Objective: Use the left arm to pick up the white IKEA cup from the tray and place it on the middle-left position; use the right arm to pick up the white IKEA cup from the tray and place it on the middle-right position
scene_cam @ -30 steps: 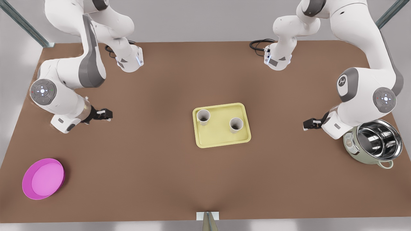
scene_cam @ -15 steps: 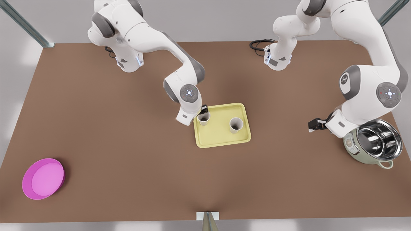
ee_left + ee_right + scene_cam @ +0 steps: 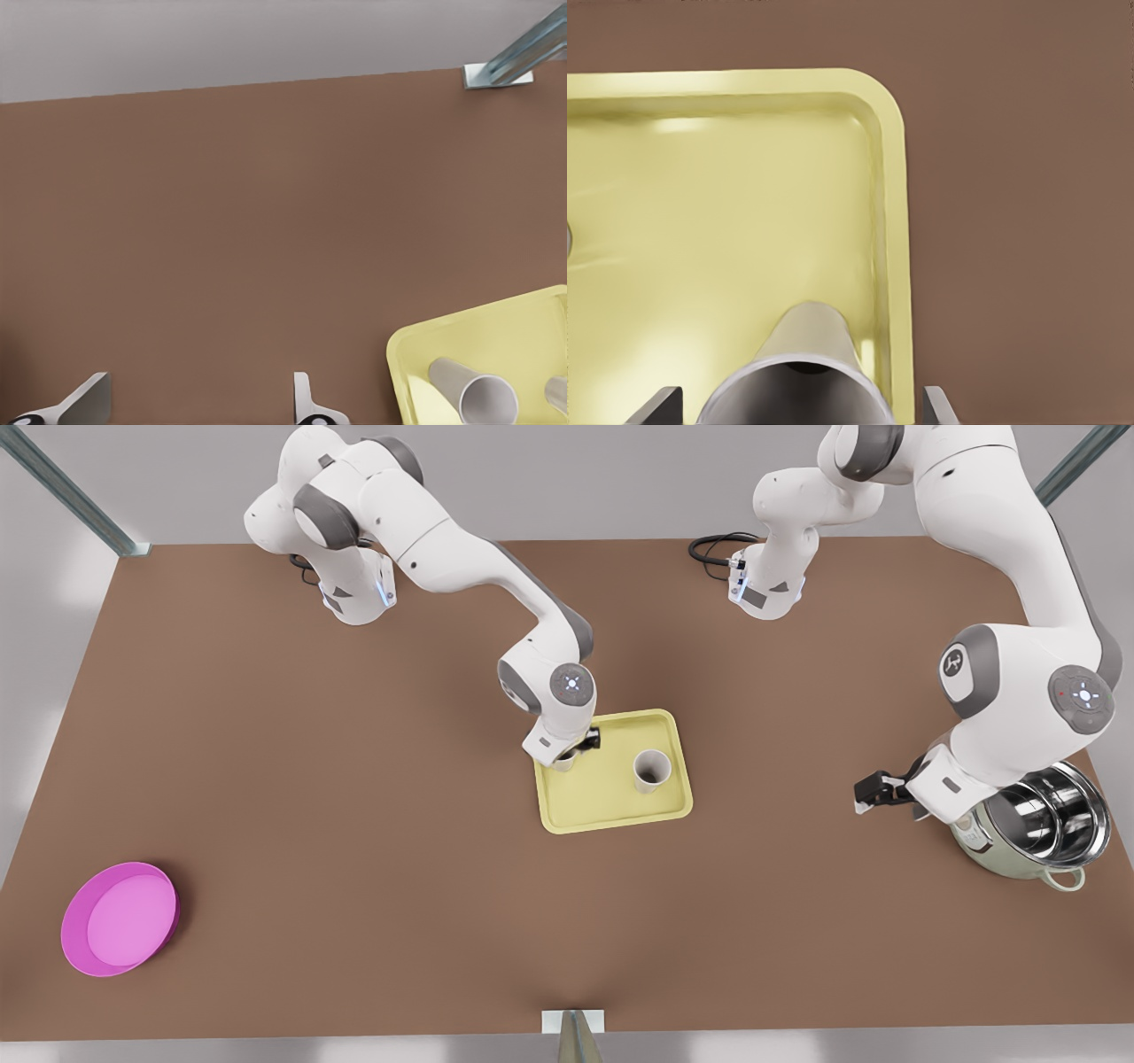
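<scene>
Right gripper (image 3: 578, 749) spread, straddling white cup (image 3: 799, 372) at 10 o'clock corner of tray (image 3: 611, 815); second cup (image 3: 651, 771) toward 3 o'clock; left gripper (image 3: 866, 793) released, waiting near pot (image 3: 1045, 824).

We see the cup (image 3: 564, 762) under the right gripper (image 3: 578, 749) mostly covered by the wrist in the front view; the right wrist view's edge cuts off its rim and the fingers (image 3: 657, 405).
</scene>
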Robot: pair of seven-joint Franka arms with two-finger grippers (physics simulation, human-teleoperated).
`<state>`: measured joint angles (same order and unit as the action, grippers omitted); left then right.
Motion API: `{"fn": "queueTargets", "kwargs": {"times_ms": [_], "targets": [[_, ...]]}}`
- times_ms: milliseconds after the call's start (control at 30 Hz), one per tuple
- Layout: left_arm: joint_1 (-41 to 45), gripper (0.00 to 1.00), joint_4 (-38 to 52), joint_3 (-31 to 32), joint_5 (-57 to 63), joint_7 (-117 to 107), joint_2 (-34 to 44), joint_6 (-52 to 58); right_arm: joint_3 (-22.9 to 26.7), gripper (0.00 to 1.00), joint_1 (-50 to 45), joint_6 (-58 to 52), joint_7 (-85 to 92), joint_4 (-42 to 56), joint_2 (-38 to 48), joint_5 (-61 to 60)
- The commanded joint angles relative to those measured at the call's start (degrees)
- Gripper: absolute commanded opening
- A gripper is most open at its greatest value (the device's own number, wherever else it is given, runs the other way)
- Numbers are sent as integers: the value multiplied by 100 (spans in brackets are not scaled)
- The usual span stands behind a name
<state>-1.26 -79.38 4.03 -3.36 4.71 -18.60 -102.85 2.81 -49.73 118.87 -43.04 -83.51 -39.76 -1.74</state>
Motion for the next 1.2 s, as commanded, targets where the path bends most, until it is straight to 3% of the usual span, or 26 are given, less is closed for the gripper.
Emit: {"fn": "queueTargets", "kwargs": {"times_ms": [0, 833, 933, 1033, 1167], "targets": [[11, 100, 1, 2, 11, 205, -3, -60, 0, 100, 7, 128, -1357, -25, 3, -1], [398, 100, -254, 28, 38, 223, -143, -51, 9, 99, 148, 137, -873, -658, 276, -28], [319, 100, -368, -7, 38, -234, -179, -42, 9, 91, 139, 154, -917, -640, 197, -28], [205, 100, -88, -16, -129, -234, -179, -51, 0, 55, 130, 154, -961, -622, 197, -19], [-165, 100, -17, 10, 2, -216, -144, -68, 27, 41, 148, 154, -970, -578, 214, -37]]}}
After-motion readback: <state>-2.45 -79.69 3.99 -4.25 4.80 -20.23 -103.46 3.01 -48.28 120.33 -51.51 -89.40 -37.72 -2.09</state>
